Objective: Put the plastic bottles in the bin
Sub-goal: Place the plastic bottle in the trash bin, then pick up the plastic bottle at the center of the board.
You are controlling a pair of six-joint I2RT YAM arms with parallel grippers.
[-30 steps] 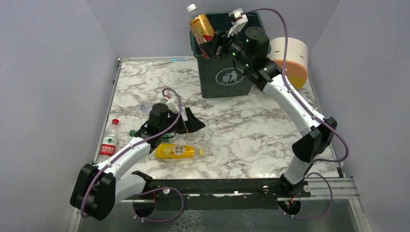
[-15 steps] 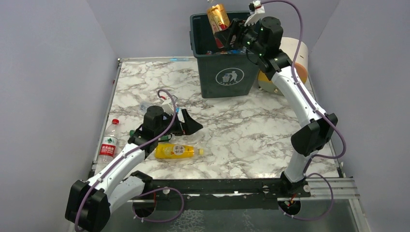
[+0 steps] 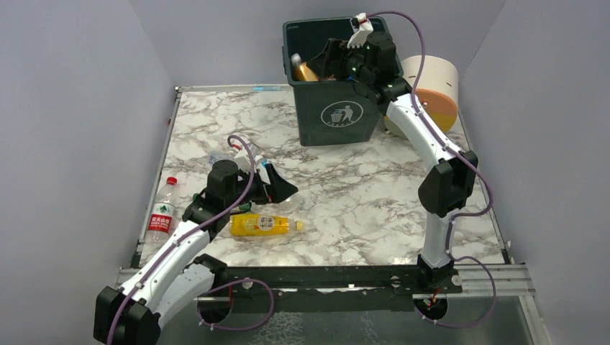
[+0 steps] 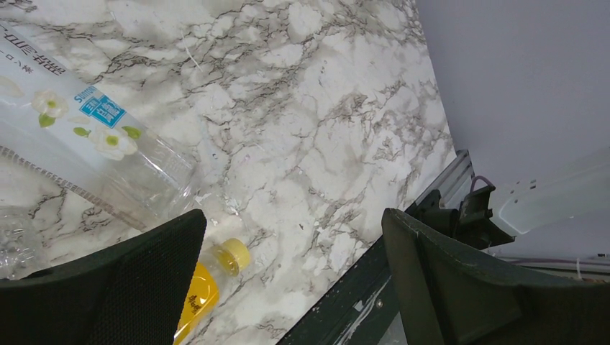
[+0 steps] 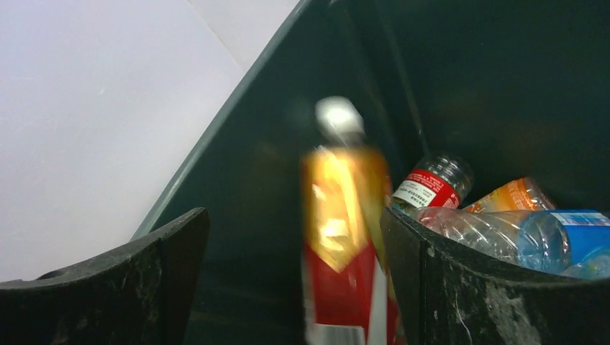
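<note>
The dark green bin point(image 3: 338, 115) stands at the back of the table. My right gripper point(image 3: 327, 61) hangs over its mouth, open. A red-and-gold bottle point(image 5: 345, 230), blurred, is dropping free between the fingers into the bin point(image 5: 252, 144); it shows inside the rim point(image 3: 303, 70). Other bottles point(image 5: 547, 233) lie in the bin. My left gripper point(image 3: 283, 188) is open and empty above the table, beside a yellow-orange bottle point(image 3: 260, 225). In the left wrist view that gripper point(image 4: 291, 219) has the yellow-orange bottle point(image 4: 205, 280) by its left finger and a clear bottle point(image 4: 93, 136) beyond.
A clear bottle with a red cap point(image 3: 162, 210) lies by the table's left edge. A cream-and-orange cylinder point(image 3: 435, 86) stands right of the bin. Purple walls close in the table on three sides, and a black rail point(image 3: 324, 277) runs along the near edge.
My right gripper swung over the bin, lowered and opened; the red-and-gold bottle left it and is falling in. The left arm shifted slightly, still open.
</note>
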